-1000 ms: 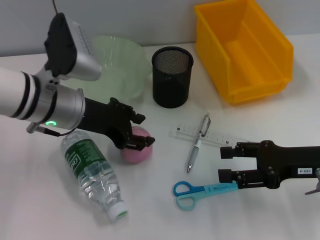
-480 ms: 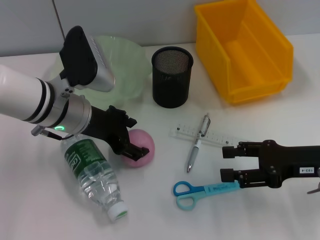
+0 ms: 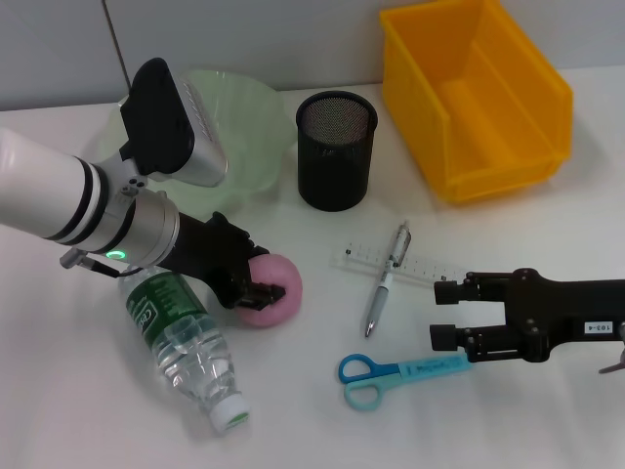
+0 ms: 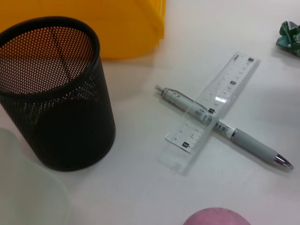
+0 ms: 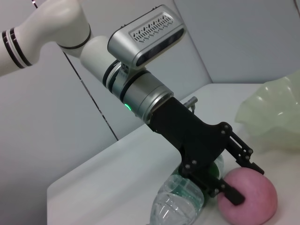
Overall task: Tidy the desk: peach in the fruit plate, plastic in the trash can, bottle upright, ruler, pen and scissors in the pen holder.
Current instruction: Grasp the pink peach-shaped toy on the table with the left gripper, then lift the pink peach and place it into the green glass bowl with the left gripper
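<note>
Nearest the robot: bottle (image 3: 184,348) lying on its side, cap toward the robot, not upright yet. Beside it to the right, blue-handled scissors (image 3: 395,374) flat on the desk (image 3: 88,420).

Right gripper (image 3: 443,313) hovers well above the desk near the scissors' blade end, fingers spread, gripping nothing, not touching anything that shows.

Left gripper (image 3: 264,278) is down at the pink peach (image 3: 271,289), just beside the bottle's base end. Right wrist view shows its fingers (image 5: 233,194) straddling the peach's near side, one low against it, the other over the top (contact looks likely, a firm squeeze isn't confirmed). Peach sits on the desk, so call the jaws parted around it, not lifted.

Middle: clear ruler lies crossed over the pen, both touching, both on the desk, well short of the holder.

Further back: black mesh pen holder (image 3: 336,149), looks empty in the left wrist view. Pale green fruit plate (image 3: 239,127) behind the left arm, nothing visible in it. Yellow trash can (image 3: 475,93) at far right, empty as far as shows. Crumpled green plastic (image 4: 290,33) shows only at the left wrist view's edge, on the desk.

Progress: nothing finished. Peach grasp is the step in hand; bottle, plastic, ruler, pen, scissors all left.
</note>
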